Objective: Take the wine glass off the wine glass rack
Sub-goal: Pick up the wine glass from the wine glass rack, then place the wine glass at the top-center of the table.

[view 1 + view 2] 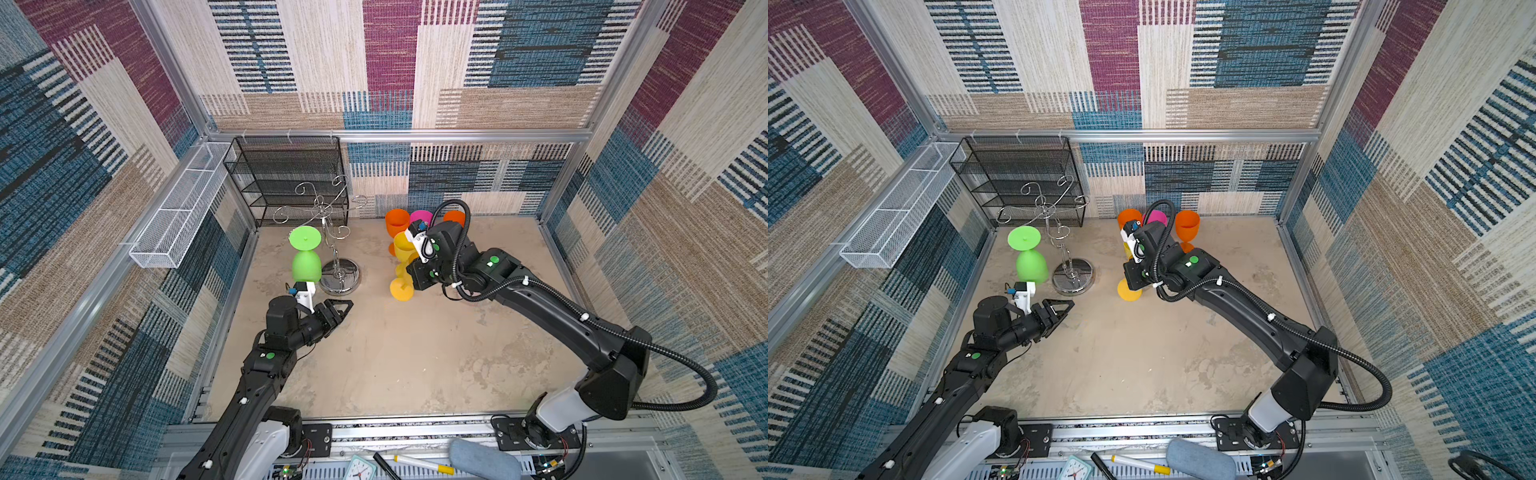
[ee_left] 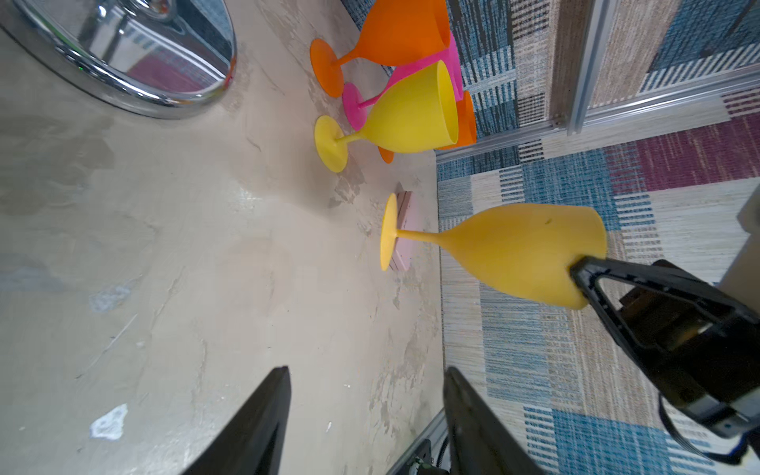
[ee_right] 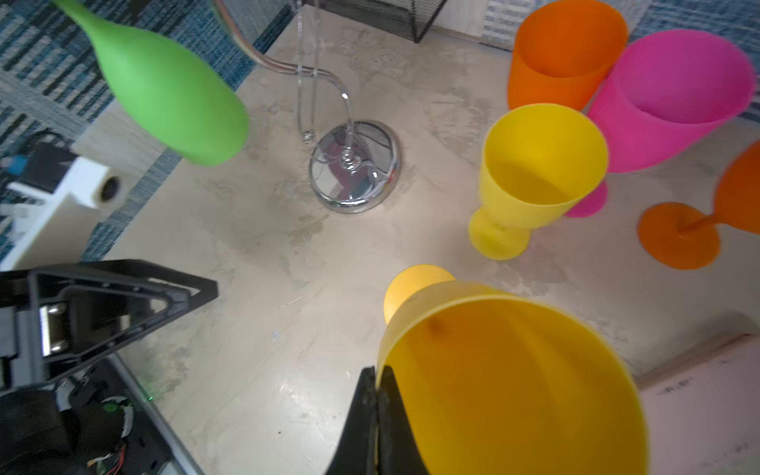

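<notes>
The wine glass rack point(image 1: 323, 208), chrome wire on a round mirrored base point(image 1: 341, 276), stands at the back left. A green wine glass point(image 1: 306, 266) hangs upside down from one arm; it also shows in the right wrist view point(image 3: 172, 94). My left gripper point(image 2: 366, 372) is open and empty, well above the table in front of the rack base point(image 2: 135, 74), and appears in both top views point(image 1: 349, 305) point(image 1: 1070, 305). My right gripper point(image 3: 376, 376) is shut on the rim of an upright amber wine glass point(image 3: 514, 390). That glass's foot point(image 1: 401, 289) is off the table.
A lemon-yellow glass point(image 3: 534, 164), an orange glass point(image 3: 563, 53), a pink glass point(image 3: 674, 94) and a second orange glass point(image 3: 678, 234) stand behind the amber one. A black mesh shelf unit point(image 1: 291, 178) and a white mesh basket point(image 1: 183, 208) line the back left. A pink slab point(image 2: 405, 230) lies beside the amber glass.
</notes>
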Action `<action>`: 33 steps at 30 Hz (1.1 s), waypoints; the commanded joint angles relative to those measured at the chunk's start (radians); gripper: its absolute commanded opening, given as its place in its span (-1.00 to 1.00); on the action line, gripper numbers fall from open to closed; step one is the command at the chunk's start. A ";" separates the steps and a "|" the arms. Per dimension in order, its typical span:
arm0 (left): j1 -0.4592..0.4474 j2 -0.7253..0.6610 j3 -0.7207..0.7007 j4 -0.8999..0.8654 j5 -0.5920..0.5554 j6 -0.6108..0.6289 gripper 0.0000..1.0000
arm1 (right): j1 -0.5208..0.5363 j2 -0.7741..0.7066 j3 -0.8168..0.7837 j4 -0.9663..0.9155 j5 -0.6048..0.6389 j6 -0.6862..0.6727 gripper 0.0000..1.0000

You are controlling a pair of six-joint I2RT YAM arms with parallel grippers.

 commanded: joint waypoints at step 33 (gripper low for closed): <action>0.001 -0.050 0.024 -0.233 -0.111 0.087 0.50 | -0.233 0.378 0.243 0.017 0.140 -0.144 -1.00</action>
